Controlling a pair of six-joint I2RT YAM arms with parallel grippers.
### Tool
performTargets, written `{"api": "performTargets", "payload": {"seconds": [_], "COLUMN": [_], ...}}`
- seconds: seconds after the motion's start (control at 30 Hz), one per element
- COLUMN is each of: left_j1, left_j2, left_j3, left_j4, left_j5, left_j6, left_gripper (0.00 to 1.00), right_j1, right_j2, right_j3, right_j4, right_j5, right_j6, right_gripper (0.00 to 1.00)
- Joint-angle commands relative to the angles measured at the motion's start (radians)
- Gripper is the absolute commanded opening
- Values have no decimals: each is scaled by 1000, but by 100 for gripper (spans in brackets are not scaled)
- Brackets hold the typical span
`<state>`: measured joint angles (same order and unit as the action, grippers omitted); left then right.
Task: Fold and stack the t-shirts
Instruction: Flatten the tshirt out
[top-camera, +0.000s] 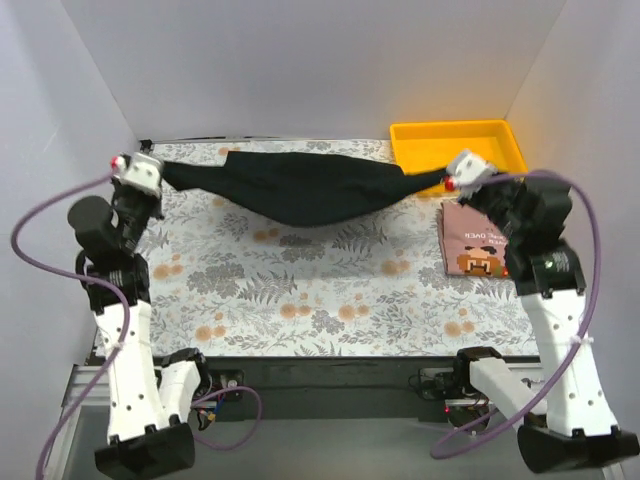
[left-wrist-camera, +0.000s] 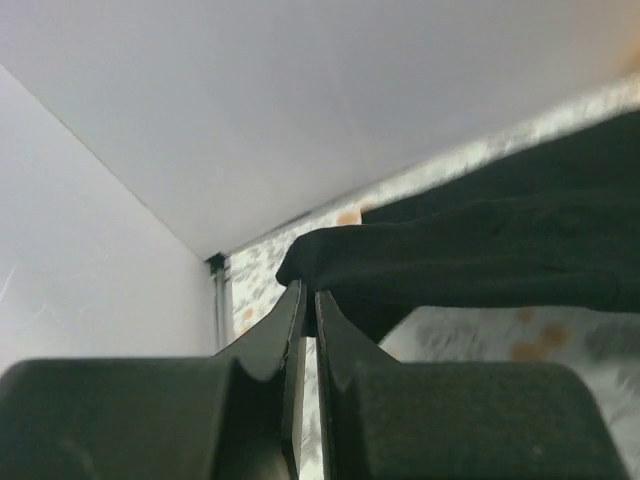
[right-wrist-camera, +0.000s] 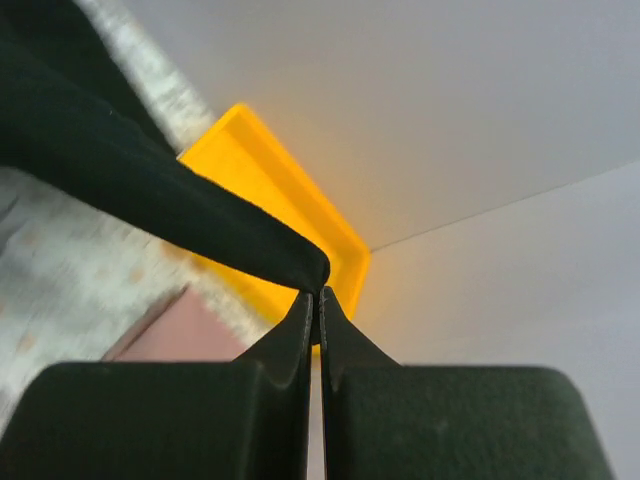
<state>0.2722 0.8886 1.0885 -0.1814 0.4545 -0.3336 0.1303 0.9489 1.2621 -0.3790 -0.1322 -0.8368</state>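
Observation:
A black t-shirt (top-camera: 300, 187) hangs stretched between my two grippers above the far part of the table, sagging in the middle. My left gripper (top-camera: 163, 172) is shut on its left end; in the left wrist view the fingertips (left-wrist-camera: 308, 300) pinch the black fabric (left-wrist-camera: 470, 260). My right gripper (top-camera: 443, 176) is shut on its right end; in the right wrist view the fingertips (right-wrist-camera: 317, 300) pinch the cloth (right-wrist-camera: 130, 180) in front of the yellow tray.
A yellow tray (top-camera: 458, 143) stands at the far right corner and also shows in the right wrist view (right-wrist-camera: 270, 170). A pinkish folded t-shirt with a pixel-art print lies in front of the tray. The flower-patterned tablecloth (top-camera: 330, 290) covers the table. White walls enclose three sides.

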Motion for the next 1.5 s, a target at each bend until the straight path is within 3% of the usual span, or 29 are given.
{"api": "performTargets", "payload": {"seconds": [0.0, 0.03, 0.17, 0.27, 0.4, 0.63, 0.7, 0.83, 0.93, 0.97, 1.0, 1.03, 1.07, 1.13, 1.23, 1.27, 1.3, 1.4, 1.43, 1.47], "left_j1": [7, 9, 7, 9, 13, 27, 82, 171, 209, 216, 220, 223, 225, 225, 225, 223, 223, 193, 194, 194], "left_j2": [-37, -75, -94, 11, 107, 240, 303, 549, 645, 673, 676, 673, 650, 612, 508, 453, 428, 353, 346, 346], "left_j3": [-206, -310, -554, -634, -656, -645, -607, -373, -221, -191, -156, -126, -72, -29, 5, 1, -9, -59, -68, -82], "left_j4": [-205, -299, -310, -253, -202, -103, -87, -116, -185, -208, -242, -324, -366, -482, -570, -602, -640, -670, -668, -670], "left_j5": [41, 62, -20, -121, -152, -220, -203, -179, -171, -145, -117, -84, 9, 111, 315, 431, 479, 588, 617, 641], "left_j6": [367, 531, 726, 774, 792, 852, 872, 845, 822, 802, 794, 786, 765, 746, 706, 715, 764, 708, 690, 682], "left_gripper": [0, 0, 0, 0, 0, 0, 0, 0, 0, 6, 19, 49, 57, 65, 67, 67, 68, 68, 68, 67], "right_j1": [-4, -4, -3, -3, -3, 35, 67, 271, 426, 460, 486, 518, 528, 573, 672, 695, 738, 843, 870, 888], "right_j2": [-82, -99, -127, -108, -78, -30, -6, 51, 123, 148, 195, 218, 243, 313, 381, 389, 399, 389, 380, 370], "right_j3": [-317, -379, -599, -685, -736, -603, -543, -457, -384, -363, -345, -320, -278, -238, -201, -214, -225, -304, -323, -337], "right_j4": [-168, -187, -227, -241, -258, -415, -451, -459, -440, -433, -423, -402, -393, -358, -299, -249, -229, -192, -192, -193], "right_j5": [-118, -116, -81, -47, -23, -141, -179, -222, -270, -283, -334, -365, -397, -477, -498, -497, -497, -474, -462, -451], "right_j6": [-204, -244, -380, -433, -459, -395, -346, -208, -93, -61, -27, 22, 50, 105, 157, 168, 180, 185, 180, 173], "right_gripper": [1, 1, 1, 1, 1, 1, 1, 1, 1, 1, 1, 1, 1, 1, 1, 1, 1, 1, 7, 20]}}
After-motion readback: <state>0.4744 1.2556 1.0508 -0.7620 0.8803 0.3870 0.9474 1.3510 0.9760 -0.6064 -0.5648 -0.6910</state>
